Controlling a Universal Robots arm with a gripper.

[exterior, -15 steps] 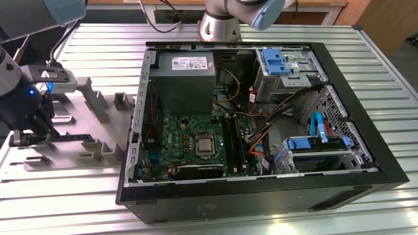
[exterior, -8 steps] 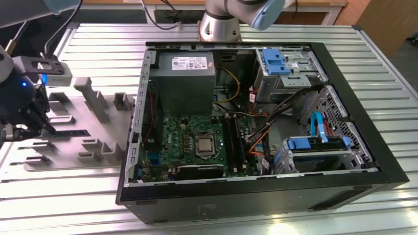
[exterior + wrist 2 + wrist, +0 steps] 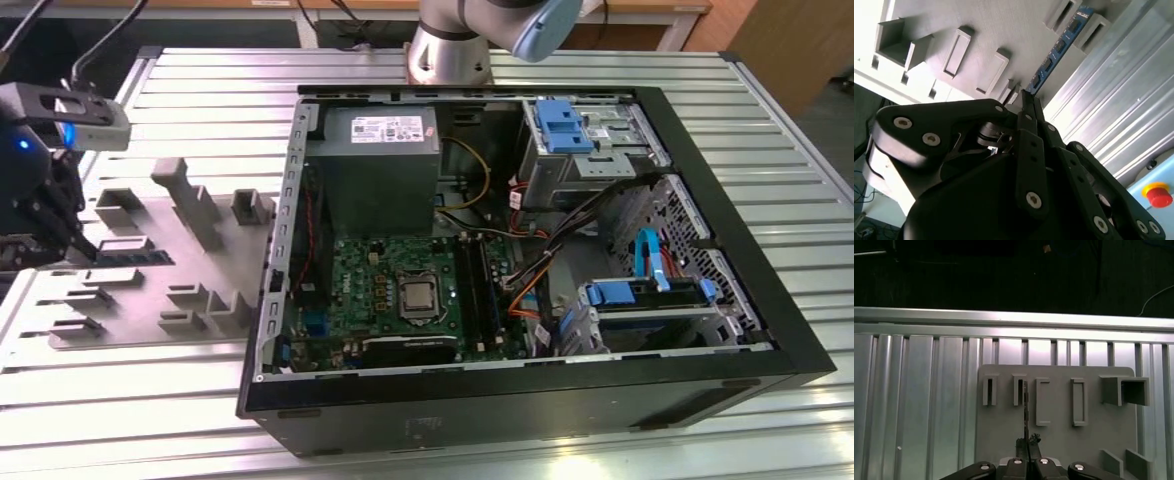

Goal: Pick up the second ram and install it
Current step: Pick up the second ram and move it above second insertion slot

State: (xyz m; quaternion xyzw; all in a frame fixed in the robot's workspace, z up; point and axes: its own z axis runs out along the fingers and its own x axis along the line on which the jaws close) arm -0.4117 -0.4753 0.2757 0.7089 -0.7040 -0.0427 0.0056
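The fingers [image 3: 1027, 120] look pressed together on the near end of the second ram [image 3: 1059, 47]. The stick is held on edge above the grey fixture plate [image 3: 1064, 440], its far end clear of the raised fixture blocks [image 3: 1089, 25]. In the exterior view this pairing sits at nine o'clock.

The main risk is judged to lie in that grasp: holding a long, thin board by one end gives it leverage to pivot or slip. A move that dips could catch the far end on the blocks and drag or twist the stick. Farther off, the black memory slots [image 3: 477, 290] on the motherboard [image 3: 387, 265] lie close beside loose cables [image 3: 534, 270], so a tilted stick could snag there or miss its slot.

The worktop [image 3: 929, 390] is ribbed aluminium with grooves that a dropped stick could lodge in. The open computer case [image 3: 534, 405] lies on its side from the centre towards three o'clock. The arm's base [image 3: 451, 50] stands at twelve. Beyond the worktop edge, the first wrist view shows dark floor.
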